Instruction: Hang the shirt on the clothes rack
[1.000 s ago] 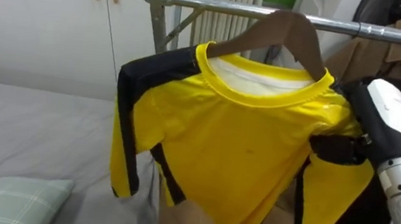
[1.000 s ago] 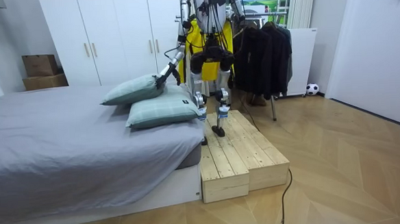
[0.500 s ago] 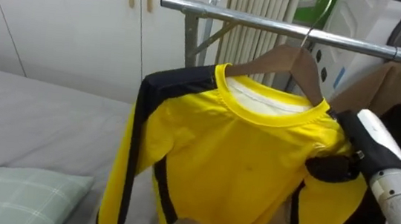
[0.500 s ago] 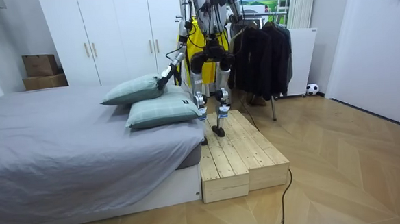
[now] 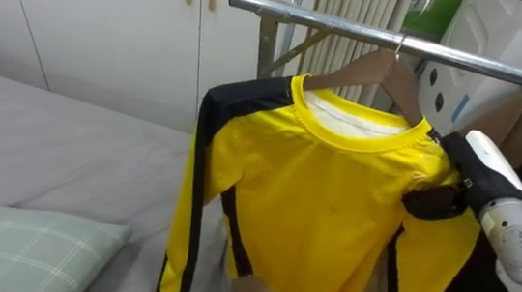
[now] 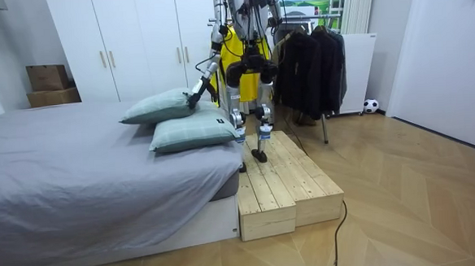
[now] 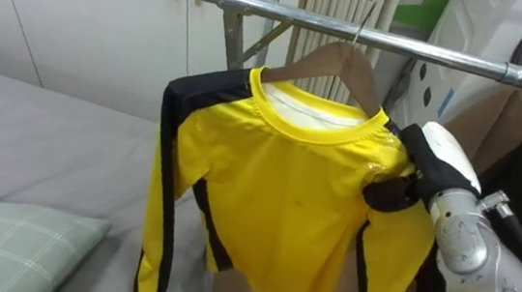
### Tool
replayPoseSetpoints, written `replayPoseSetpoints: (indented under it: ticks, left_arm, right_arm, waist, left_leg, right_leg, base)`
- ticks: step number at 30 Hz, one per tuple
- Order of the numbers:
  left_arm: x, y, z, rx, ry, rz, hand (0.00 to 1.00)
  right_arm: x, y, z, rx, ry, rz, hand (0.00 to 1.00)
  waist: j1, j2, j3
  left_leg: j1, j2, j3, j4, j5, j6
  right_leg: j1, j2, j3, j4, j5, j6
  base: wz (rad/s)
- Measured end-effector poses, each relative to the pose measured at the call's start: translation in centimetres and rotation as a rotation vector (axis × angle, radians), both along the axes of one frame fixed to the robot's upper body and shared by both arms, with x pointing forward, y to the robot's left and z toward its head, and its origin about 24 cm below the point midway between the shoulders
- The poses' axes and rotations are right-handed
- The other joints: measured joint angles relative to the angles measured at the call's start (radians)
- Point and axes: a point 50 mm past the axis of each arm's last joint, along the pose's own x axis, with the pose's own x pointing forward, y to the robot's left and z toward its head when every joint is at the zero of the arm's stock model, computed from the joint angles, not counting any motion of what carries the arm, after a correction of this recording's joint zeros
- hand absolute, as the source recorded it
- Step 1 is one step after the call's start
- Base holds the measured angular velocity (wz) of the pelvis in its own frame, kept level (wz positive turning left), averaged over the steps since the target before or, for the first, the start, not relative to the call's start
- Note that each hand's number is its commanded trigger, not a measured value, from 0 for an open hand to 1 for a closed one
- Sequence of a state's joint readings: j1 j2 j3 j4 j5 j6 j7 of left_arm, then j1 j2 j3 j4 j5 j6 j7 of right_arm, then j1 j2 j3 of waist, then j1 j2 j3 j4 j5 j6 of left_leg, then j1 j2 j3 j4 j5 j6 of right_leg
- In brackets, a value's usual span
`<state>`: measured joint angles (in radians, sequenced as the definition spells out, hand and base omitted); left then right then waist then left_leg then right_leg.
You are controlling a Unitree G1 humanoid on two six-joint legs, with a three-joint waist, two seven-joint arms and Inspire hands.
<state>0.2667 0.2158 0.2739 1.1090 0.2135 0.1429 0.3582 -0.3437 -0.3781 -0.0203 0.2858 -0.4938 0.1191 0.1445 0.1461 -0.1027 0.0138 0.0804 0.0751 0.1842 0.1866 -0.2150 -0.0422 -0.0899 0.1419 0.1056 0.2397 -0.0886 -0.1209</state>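
At the clothes rack, seen through my head cameras: the yellow shirt [image 5: 323,201], black down its sleeves and side stripes, hangs on a wooden hanger [image 5: 387,74]. The hanger's hook stands up in front of the metal rail [image 5: 351,24], not yet on it, in from the rail's left end. The shirt faces me, collar up, its left sleeve dropping straight toward the bed [image 5: 46,153].

My right hand [image 5: 487,170] is at the shirt's right shoulder, just beside the hanger's right tip and below the rail. Its dark thumb [image 5: 430,203] lies across the front of the cloth where the sleeve begins. The white back of the hand stands behind that edge, so the hand is clamped on the shirt there in a pinch. The rest of the shirt hangs free to the left of the hand.

A pale checked pillow [image 5: 26,253] lies on the grey bed at the lower left, with white wardrobe doors [image 5: 109,23] behind.

From the room camera, I stand upright on a wooden platform [image 6: 285,183] at the bed's far corner, facing the rack. Dark clothes [image 6: 311,64] hang farther along the rail, toward the room view's right. My left hand [image 6: 193,94] is held low at the room view's left, near the upper of two pillows; whether it is open or closed I cannot tell.
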Motion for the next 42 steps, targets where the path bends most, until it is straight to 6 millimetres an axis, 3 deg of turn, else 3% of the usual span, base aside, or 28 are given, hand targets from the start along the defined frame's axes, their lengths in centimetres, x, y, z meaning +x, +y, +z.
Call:
replayPoseSetpoints:
  ticks: [15, 21, 28, 35, 42]
  left_arm:
    - [-0.4, 0.1, 0.2, -0.007, -0.007, -0.006, 0.00]
    - [-0.2, 0.2, 0.2, -0.011, -0.014, -0.008, 0.00]
    - [-0.1, 0.2, 0.2, -0.002, 0.003, -0.052, 0.00]
    - [-0.2, 0.4, 0.3, -0.014, 0.001, -0.045, 0.00]
    - [-0.6, 0.7, 0.4, -0.020, 0.004, -0.035, 0.00]
  right_arm:
    - [0.0, -2.2, 0.1, 0.072, 0.024, -0.039, 1.00]
    - [0.7, -3.7, -0.6, 0.082, 0.080, -0.090, 1.00]
    - [1.4, -4.5, -0.9, 0.122, 0.103, -0.105, 1.00]
    - [1.2, -5.2, -1.5, 0.250, 0.170, -0.091, 1.00]
    - [1.5, -6.6, -0.5, 0.418, 0.141, -0.130, 1.00]
  waist:
    - [0.003, 0.002, -0.0005]
    - [0.009, 0.018, -0.0011]
    - [0.015, 0.019, -0.0014]
    - [0.023, 0.007, -0.0058]
    - [0.020, -0.013, -0.0060]
  left_leg:
    - [0.003, -0.002, 0.002, 0.002, 0.000, -0.001]
    - [0.006, 0.000, 0.004, 0.001, 0.000, -0.002]
    - [-0.004, 0.000, -0.007, 0.002, 0.003, -0.005]
    - [0.002, -0.002, -0.008, 0.004, 0.004, -0.006]
    - [0.023, -0.002, -0.025, 0.010, 0.004, -0.006]
  right_leg:
    - [0.000, 0.002, 0.013, -0.001, -0.005, 0.001]
    - [0.003, 0.002, 0.006, 0.004, -0.004, -0.001]
    - [0.002, 0.001, 0.003, 0.003, -0.004, -0.004]
    - [0.002, 0.001, 0.005, 0.003, -0.009, -0.003]
    - [0.034, 0.000, 0.002, -0.004, -0.012, -0.003]
  base:
    - [0.00]
    - [0.00]
    - [0.03]
    - [0.00]
    - [0.04]
